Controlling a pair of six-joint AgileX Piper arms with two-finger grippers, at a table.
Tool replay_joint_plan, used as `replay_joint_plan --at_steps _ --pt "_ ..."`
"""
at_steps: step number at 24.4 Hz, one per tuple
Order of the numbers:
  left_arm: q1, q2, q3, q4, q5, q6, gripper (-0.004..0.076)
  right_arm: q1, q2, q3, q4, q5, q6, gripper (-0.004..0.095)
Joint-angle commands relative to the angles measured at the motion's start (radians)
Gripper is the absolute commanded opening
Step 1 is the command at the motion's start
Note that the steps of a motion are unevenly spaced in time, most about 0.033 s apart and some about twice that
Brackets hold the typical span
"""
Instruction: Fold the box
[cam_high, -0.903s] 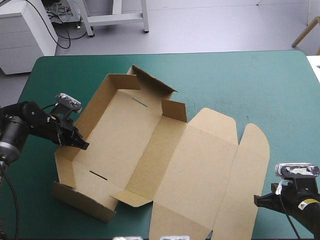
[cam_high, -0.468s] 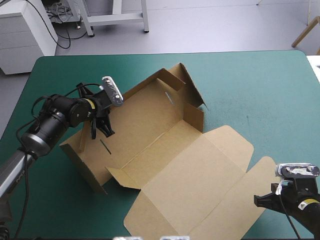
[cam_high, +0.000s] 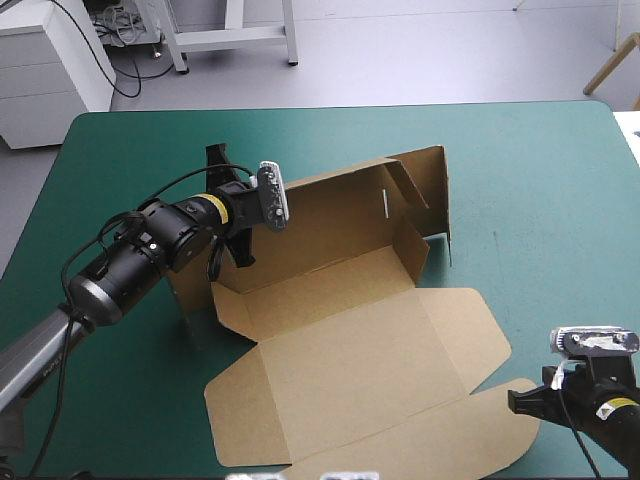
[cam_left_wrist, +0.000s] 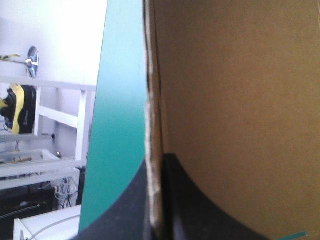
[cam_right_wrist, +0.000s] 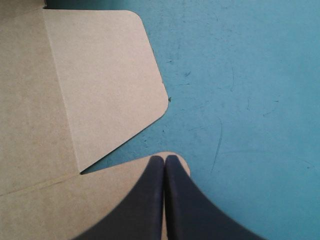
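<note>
Brown corrugated-board box (cam_high: 350, 330), cut from one sheet, sits mid-way across the teal-green tabletop (cam_high: 520, 170) as a half-made tray. Its far long wall (cam_high: 330, 215) and one end wall stand up, while the broad lid panel (cam_high: 340, 390) with its rounded flaps lies flat on the side nearest me.

My left gripper (cam_high: 238, 248) has its black fingers (cam_left_wrist: 195, 210) clenched on the edge of that raised wall. The board's cut edge runs straight out between them, with the wall's plain face beside one finger and bare cover beside the other. I read this grip as what holds the wall upright, so the end flaps can be tucked in.

My right gripper (cam_high: 520, 402) grasps nothing: its fingers are pressed together, tips just over the rim of the lid's outer flap, with a rounded flap corner ahead of them and open cover to the other side. I judge it is parked there, clear of the left arm's work yet near the lid.

Writing: I find none. The board shows no print, label or brand.
</note>
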Motion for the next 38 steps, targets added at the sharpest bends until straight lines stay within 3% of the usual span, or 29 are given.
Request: replay_joint_plan --at_steps 1,6,10,15,20,24,30,35,38 --pt "-0.061 -0.032 -0.038 0.001 -0.105 0.055 -0.0010 -0.005 0.006 -0.024 0.014 -0.049 -0.010 -0.0019" --pt "-0.165 -0.032 -0.038 -0.104 -0.177 0.077 -0.0010 -0.005 0.006 -0.024 0.014 -0.049 -0.010 -0.0019" --pt "-0.194 -0.032 -0.038 -0.181 -0.160 0.197 -0.0010 -0.005 0.006 -0.024 0.014 -0.049 -0.010 -0.0019" --pt "-0.196 -0.017 -0.013 -0.066 -0.154 0.167 -0.0010 -0.005 0.006 -0.024 0.014 -0.049 -0.010 -0.0019" --pt "-0.239 -0.013 0.124 0.300 -0.221 -0.139 -0.0010 -0.005 0.006 -0.024 0.014 -0.049 -0.010 -0.0019" --pt "-0.324 -0.013 0.236 0.759 -0.209 -0.581 -0.0010 -0.005 0.006 -0.024 0.014 -0.049 -0.010 -0.0019" --pt "-0.382 -0.013 0.292 1.194 -0.040 -1.129 -0.0010 -0.005 0.006 -0.024 0.016 -0.047 -0.016 -0.0019" --pt "-0.425 -0.013 0.299 1.273 0.031 -1.225 -0.0010 -0.005 0.006 -0.024 0.022 -0.047 -0.022 -0.0019" --pt "-0.447 -0.001 0.299 1.273 0.131 -1.238 -0.0010 -0.005 0.006 -0.024 0.025 -0.047 -0.026 -0.0019"
